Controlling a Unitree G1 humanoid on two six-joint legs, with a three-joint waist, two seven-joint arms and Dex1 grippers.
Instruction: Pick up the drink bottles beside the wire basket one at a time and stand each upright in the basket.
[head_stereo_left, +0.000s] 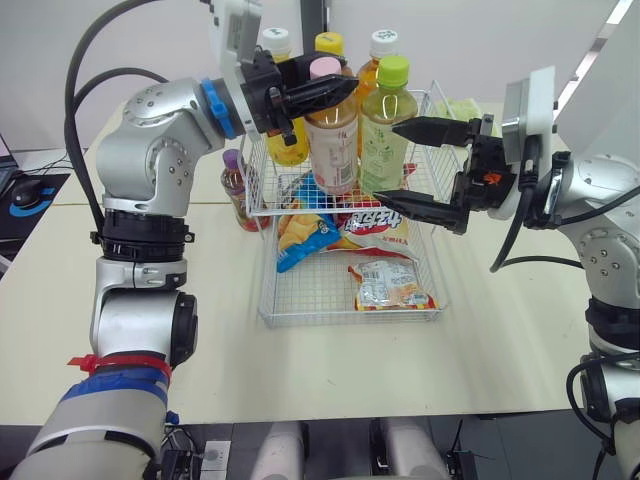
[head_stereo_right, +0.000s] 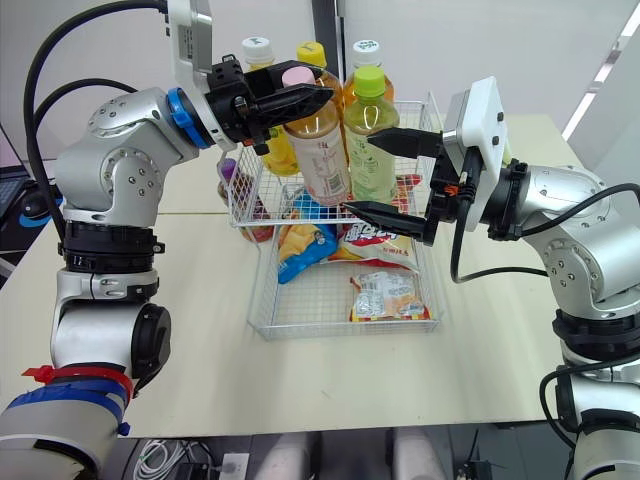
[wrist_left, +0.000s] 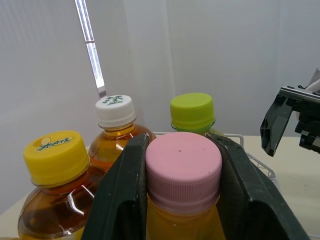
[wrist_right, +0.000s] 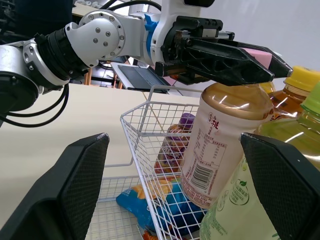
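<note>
Barcode (wrist_right: 196, 176) shows on pink-capped bottle (head_stereo_left: 333, 150) being released by left hand (head_stereo_left: 345, 88); right hand (head_stereo_left: 388, 162) spread.

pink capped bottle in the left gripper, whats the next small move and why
Probably keep opening the left gripper to let go, since the pink-capped bottle already stands on the wire basket floor. The gripper is opening around its cap, and the bottle stands with its base above the snack bags, close beside the green-capped bottle.

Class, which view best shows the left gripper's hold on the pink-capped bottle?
Left wrist view: the left gripper is opening around the pink-capped bottle's cap. Right wrist view shows its label; eye views show it at the basket.
</note>
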